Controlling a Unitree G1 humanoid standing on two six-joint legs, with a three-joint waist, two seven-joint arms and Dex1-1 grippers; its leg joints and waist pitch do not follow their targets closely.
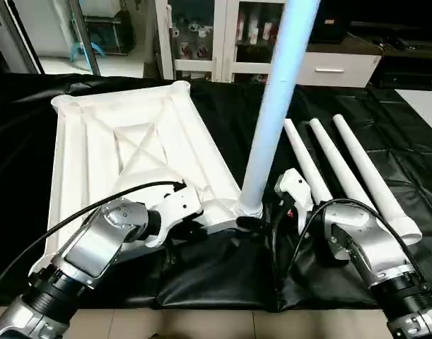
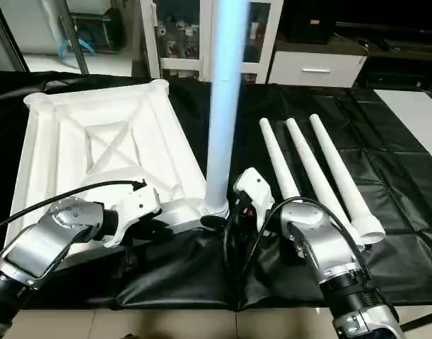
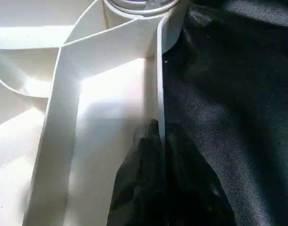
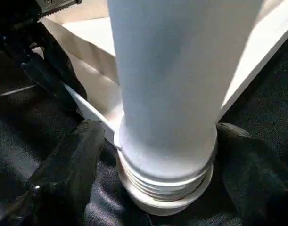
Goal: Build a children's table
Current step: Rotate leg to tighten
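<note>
one leg stands upright in the top's near corner socket, so the right gripper, clamped round its base, should twist it squarely while the left gripper pinches the rim.

Setting: an indoor room arranged as a robot test or demonstration space. Evidence: the surface is fully draped in black sheeting rather than furnished as a household table. Behind it stands a white cabinet with glass doors and small items on its shelves. Beside this is a white drawer unit. A pale tiled floor shows beyond the surface.
</note>
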